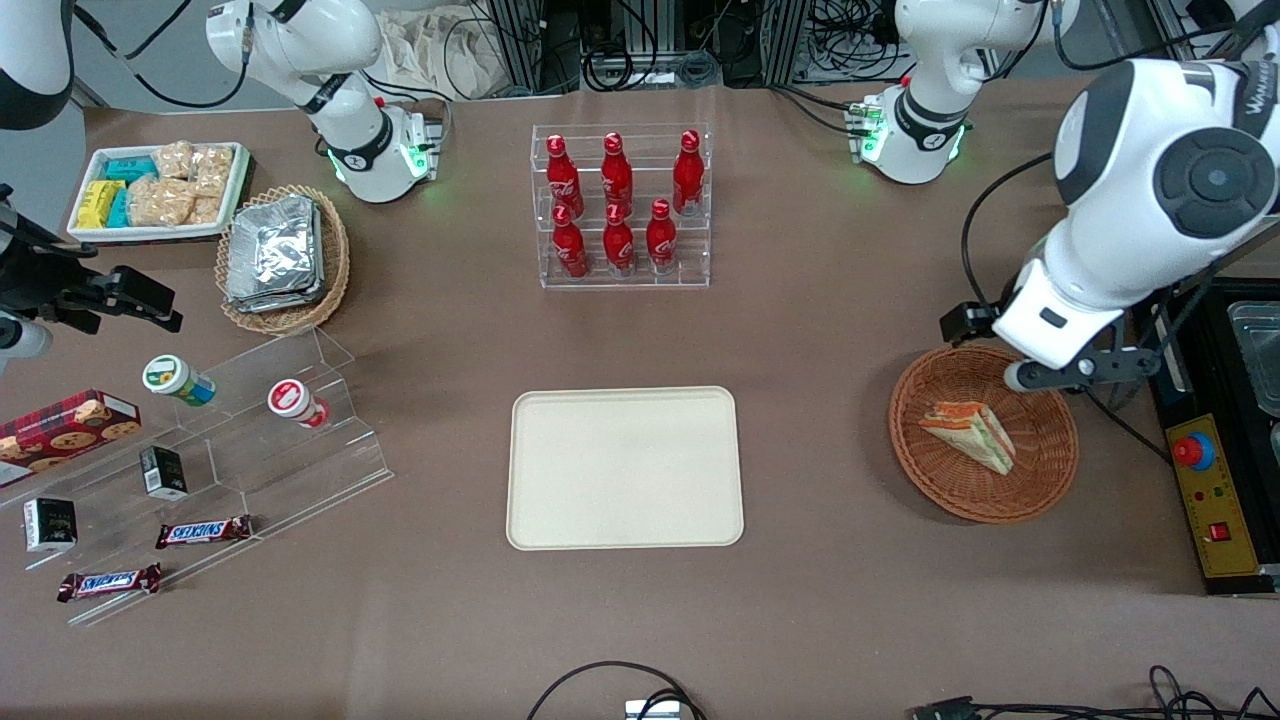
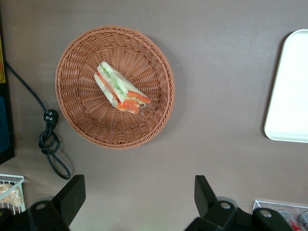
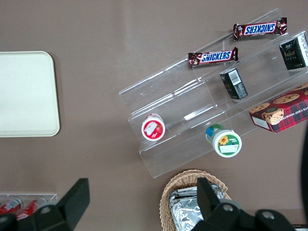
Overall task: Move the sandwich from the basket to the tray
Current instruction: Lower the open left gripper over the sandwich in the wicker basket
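The sandwich [image 1: 970,435], a triangular wedge with orange-red and green filling, lies in the round reddish-brown wicker basket [image 1: 925,475] toward the working arm's end of the table. In the left wrist view the sandwich [image 2: 120,90] lies near the middle of the basket [image 2: 77,115]. My left gripper [image 1: 1045,374] hangs above the basket's rim that is farther from the front camera. It is open and empty [image 2: 139,197], with its fingers [image 2: 72,192] spread wide, apart from the sandwich. The cream-beige tray [image 1: 625,467] lies flat mid-table and is bare; its edge shows in the left wrist view [image 2: 291,86].
A clear rack of red bottles [image 1: 620,205] stands farther from the front camera than the tray. A black control box with a red button [image 1: 1205,490] lies beside the basket. A black cable [image 2: 48,139] lies by the basket. Acrylic steps with snacks [image 1: 200,470] are toward the parked arm's end.
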Robot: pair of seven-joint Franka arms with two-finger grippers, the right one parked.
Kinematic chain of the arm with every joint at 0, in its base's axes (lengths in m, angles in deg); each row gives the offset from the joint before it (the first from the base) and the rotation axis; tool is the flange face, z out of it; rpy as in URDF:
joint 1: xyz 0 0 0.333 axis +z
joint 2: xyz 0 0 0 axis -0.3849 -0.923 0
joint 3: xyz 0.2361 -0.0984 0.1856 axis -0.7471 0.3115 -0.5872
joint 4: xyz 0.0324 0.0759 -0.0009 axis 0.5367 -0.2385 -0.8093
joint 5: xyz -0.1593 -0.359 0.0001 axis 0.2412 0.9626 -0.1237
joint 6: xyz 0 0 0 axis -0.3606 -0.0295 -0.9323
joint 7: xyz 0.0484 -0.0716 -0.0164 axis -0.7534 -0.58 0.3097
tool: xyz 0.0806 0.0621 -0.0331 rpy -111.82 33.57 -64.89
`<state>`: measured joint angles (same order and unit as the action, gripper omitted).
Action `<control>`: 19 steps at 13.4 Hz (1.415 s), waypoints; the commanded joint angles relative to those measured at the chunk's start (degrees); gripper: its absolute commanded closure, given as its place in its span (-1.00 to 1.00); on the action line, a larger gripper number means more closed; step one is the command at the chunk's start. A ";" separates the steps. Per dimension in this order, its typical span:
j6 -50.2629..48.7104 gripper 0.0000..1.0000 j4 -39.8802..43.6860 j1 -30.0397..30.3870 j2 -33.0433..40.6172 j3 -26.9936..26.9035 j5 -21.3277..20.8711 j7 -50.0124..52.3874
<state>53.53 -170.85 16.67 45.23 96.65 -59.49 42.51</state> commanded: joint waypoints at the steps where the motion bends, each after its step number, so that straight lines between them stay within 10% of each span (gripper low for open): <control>1: -2.24 -1.00 3.44 0.34 -2.61 0.13 -0.11 -0.71; 7: 0.30 -1.00 2.48 1.31 -4.72 0.22 -0.03 1.21; 19: 20.61 -1.00 -17.66 3.68 -5.59 -0.83 -2.38 37.26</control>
<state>72.79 -187.14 20.16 40.58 96.48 -59.96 76.92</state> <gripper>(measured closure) 0.000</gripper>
